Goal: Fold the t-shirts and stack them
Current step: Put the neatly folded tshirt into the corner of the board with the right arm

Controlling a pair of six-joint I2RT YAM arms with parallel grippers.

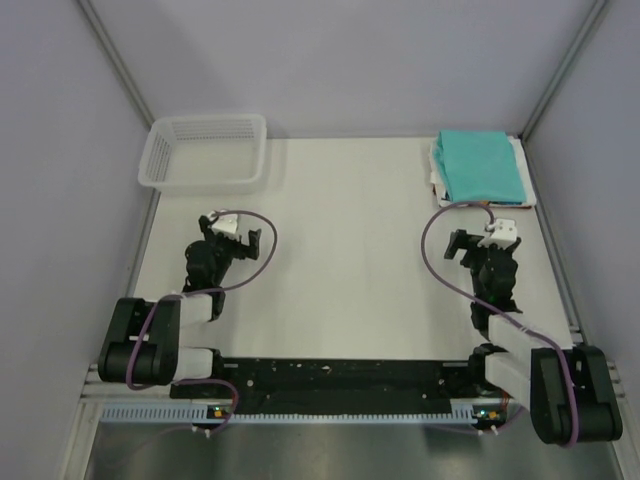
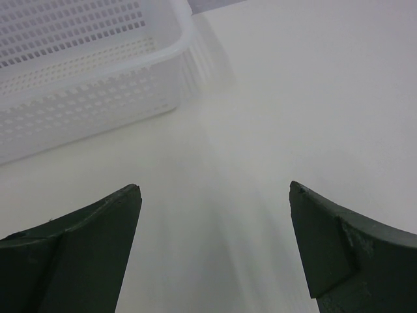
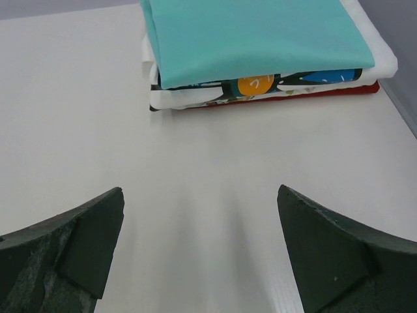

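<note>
A folded teal-green t-shirt [image 1: 480, 165] lies on top of a stack at the back right of the table. In the right wrist view the teal shirt [image 3: 254, 32] covers a folded white shirt with blue and orange print [image 3: 257, 85]. A thin red layer [image 3: 293, 96] lies under that. My right gripper [image 1: 482, 238] is open and empty just in front of the stack; in its own view [image 3: 201, 195] it is over bare table. My left gripper [image 1: 232, 232] is open and empty at the left; in its own view [image 2: 215, 195] it is over bare table.
A white plastic mesh basket [image 1: 205, 152] stands at the back left, just beyond my left gripper; it also shows in the left wrist view [image 2: 85, 85] and looks empty. Grey walls close in the table on the left, back and right.
</note>
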